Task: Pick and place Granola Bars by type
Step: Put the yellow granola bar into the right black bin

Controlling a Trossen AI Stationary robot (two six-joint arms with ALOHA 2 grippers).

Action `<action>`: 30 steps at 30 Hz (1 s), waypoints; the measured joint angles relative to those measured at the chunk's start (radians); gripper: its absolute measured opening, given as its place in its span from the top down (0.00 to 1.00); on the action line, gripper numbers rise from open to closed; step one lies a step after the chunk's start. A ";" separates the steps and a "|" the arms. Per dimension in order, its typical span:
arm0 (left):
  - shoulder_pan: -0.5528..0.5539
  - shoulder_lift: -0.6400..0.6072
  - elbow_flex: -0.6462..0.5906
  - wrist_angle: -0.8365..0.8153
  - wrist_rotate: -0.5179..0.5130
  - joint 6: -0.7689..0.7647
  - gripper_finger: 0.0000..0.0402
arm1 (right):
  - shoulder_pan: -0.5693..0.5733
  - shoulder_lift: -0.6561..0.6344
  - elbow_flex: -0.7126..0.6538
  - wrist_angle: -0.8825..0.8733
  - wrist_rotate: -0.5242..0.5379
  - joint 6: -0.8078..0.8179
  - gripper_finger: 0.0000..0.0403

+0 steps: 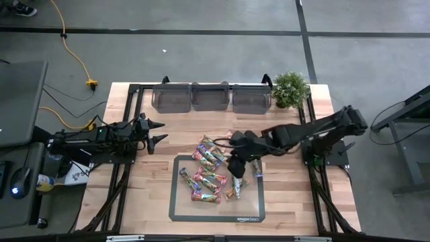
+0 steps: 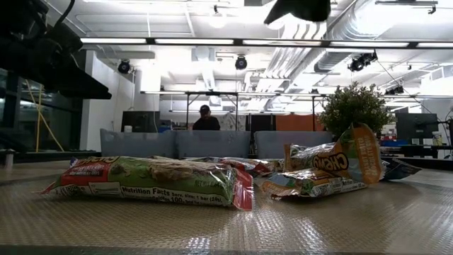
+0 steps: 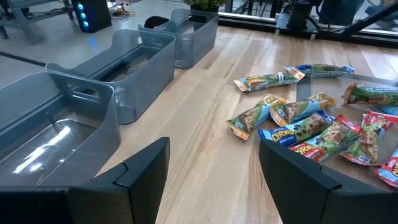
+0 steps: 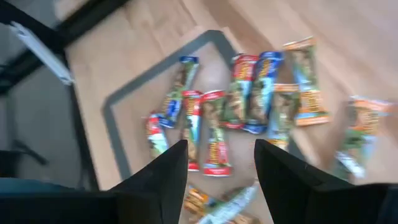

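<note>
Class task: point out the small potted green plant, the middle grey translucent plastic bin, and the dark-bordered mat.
Small potted green plant [image 1: 290,88], high view, foliage.
Middle grey translucent plastic bin [image 1: 211,96], high view, floor.
Dark-bordered mat [image 1: 173,190], high view, left border.

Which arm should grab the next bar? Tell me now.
Right. Its end effector hangs open directly above the granola bars on the mat. The left end effector, also open, waits off to the side, away from the pile.

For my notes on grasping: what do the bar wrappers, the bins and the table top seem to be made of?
Granola Bars: thin glossy plastic film, crinkled with crimped ends.
Bins: grey translucent plastic, smooth; light glints inside.
Table: pale wood, visible grain and plank seams, probably sealed.
</note>
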 joint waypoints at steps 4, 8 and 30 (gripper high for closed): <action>0.000 0.000 0.000 0.000 0.001 0.000 0.40 | 0.002 0.153 0.246 -0.296 -0.013 0.030 0.58; 0.000 0.000 0.000 0.000 0.001 0.000 0.40 | 0.002 0.347 0.476 -0.570 -0.092 0.145 0.58; 0.000 0.000 0.000 0.000 0.001 0.000 0.40 | 0.021 0.545 0.488 -0.716 -0.067 0.561 0.58</action>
